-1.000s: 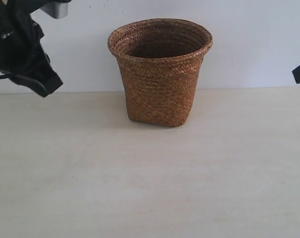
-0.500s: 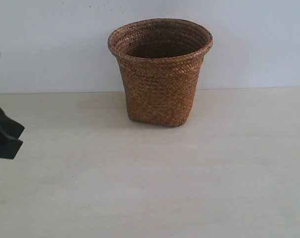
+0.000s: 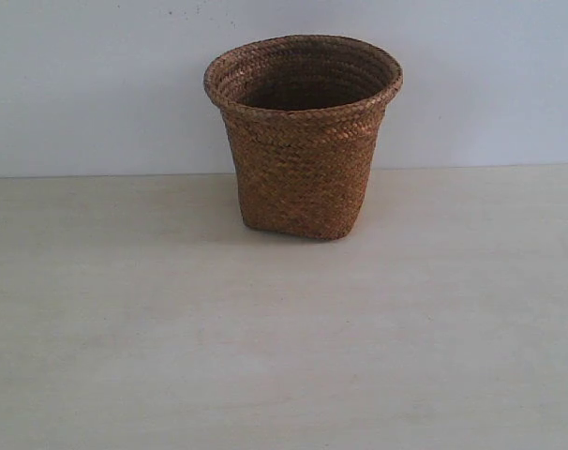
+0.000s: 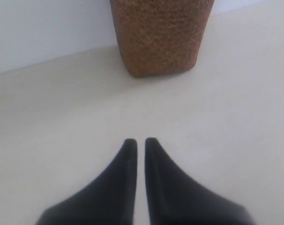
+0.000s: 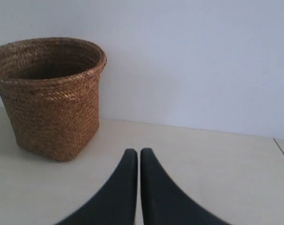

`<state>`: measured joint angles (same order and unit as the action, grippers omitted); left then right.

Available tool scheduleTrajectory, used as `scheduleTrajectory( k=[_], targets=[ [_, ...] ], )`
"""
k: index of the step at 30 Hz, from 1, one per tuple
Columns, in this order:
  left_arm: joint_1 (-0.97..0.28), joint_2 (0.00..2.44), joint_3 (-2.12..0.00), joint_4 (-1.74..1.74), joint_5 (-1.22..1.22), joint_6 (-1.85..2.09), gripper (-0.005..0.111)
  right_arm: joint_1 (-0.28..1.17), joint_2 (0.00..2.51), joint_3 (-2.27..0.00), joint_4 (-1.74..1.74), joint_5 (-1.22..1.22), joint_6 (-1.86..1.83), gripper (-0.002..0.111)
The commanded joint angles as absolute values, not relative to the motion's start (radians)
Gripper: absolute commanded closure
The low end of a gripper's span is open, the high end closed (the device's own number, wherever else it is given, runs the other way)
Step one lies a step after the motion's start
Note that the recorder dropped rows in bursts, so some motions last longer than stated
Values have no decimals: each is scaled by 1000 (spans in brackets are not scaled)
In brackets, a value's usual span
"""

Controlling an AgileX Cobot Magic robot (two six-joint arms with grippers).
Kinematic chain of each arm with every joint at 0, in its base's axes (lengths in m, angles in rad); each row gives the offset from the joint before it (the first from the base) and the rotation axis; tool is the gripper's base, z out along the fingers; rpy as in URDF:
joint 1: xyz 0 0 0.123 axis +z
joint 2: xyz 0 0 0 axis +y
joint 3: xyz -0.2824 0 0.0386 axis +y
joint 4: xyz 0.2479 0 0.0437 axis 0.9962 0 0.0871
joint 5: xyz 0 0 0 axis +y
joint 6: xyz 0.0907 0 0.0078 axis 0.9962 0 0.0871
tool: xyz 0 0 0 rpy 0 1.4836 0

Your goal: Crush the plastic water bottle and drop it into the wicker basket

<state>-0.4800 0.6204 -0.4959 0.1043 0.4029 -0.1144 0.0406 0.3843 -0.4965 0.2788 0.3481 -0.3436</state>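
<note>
The brown wicker basket (image 3: 303, 136) stands upright at the back of the pale table, against the white wall. The plastic water bottle shows in no view; the part of the basket's inside that I see is dark, with nothing visible in it. Neither arm appears in the exterior view. In the left wrist view my left gripper (image 4: 140, 140) is shut with nothing between its black fingers, high over the table and well short of the wicker basket (image 4: 160, 37). My right gripper (image 5: 139, 151) is shut too, empty, off to one side of the wicker basket (image 5: 50, 98).
The pale wooden table (image 3: 284, 337) runs back to a white wall (image 3: 97, 84). A table edge or seam (image 5: 282, 152) shows in the right wrist view, on the far side of the gripper from the basket.
The left arm dropped from the upper left of the exterior view down its left edge and has gone out of sight. The right arm's tip at the right edge has also withdrawn.
</note>
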Motion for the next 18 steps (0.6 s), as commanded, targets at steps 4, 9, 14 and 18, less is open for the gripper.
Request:
scheduleTrajectory(
  k=[4,9,14,18],
  targets=[
    [-487,413,-443,62,366,-142,103,42,145,-430,278,322,-290,108],
    [-487,323,-435,49,343,-142,103,42,20,-431,287,325,-256,108],
    [-487,301,-435,49,343,-142,103,42,0,-431,287,321,-256,108],
    [-487,301,-435,49,343,-142,103,42,0,-431,287,321,-256,108]
  ],
)
